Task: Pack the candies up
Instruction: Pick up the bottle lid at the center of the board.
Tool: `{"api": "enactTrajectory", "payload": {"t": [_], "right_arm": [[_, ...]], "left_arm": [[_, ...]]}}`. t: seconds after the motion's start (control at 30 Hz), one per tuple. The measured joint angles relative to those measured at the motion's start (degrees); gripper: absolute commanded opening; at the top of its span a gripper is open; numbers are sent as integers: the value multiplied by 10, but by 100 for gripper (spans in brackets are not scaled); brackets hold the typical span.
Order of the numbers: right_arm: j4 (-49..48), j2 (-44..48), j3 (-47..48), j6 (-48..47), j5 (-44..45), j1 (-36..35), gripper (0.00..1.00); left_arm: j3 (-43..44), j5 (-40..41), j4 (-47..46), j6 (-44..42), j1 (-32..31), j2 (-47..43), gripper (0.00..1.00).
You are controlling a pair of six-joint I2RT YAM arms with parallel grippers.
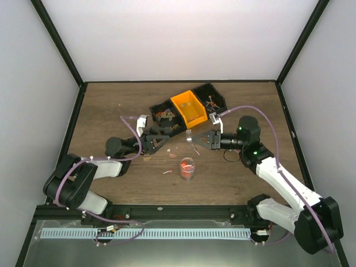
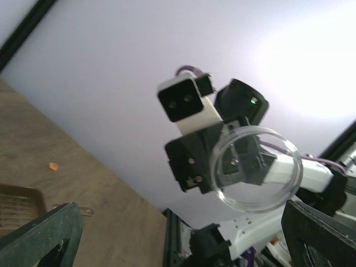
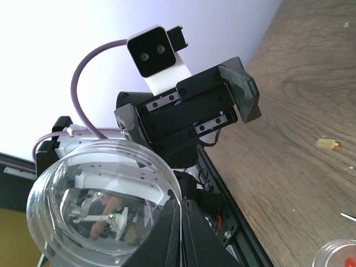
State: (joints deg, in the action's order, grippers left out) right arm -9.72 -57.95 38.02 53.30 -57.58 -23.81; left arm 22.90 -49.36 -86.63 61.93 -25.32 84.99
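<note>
The candies are tiny wrapped sweets. Those heaped in a small clear cup near the middle of the wooden table are mostly red and orange, and too small to show more than colour. More of them, in mixed colours, lie in the left black bin and the right black bin, which flank an orange bin on the far side of the table. A few lie loose on the wood between the bins and the cup. The left claw stands wide open with nothing between its fingers. It hovers above the table just on the near side of the left black bin and points right. The right claw faces it, pointing left. Its jaws are pressed together on the rim of a clear lid, which it holds on edge in the air between the two claws. The cup of candies stands on the table nearer than both claws, below and near-left of the right claw's tips and near-right of the left claw's, apart from both. The binned candies lie just beyond the left claw and further to the far side of the right one.
</note>
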Motion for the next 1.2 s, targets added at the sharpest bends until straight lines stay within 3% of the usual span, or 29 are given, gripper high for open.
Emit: {"api": "enactTrajectory", "payload": {"t": [0.37, 1.2], "right_arm": [[-106, -42, -16, 38, -63, 0, 1], [-51, -83, -13, -24, -64, 0, 1]], "left_arm": [[48, -50, -4, 23, -60, 6, 100], [81, -52, -7, 30, -84, 66, 99]]}}
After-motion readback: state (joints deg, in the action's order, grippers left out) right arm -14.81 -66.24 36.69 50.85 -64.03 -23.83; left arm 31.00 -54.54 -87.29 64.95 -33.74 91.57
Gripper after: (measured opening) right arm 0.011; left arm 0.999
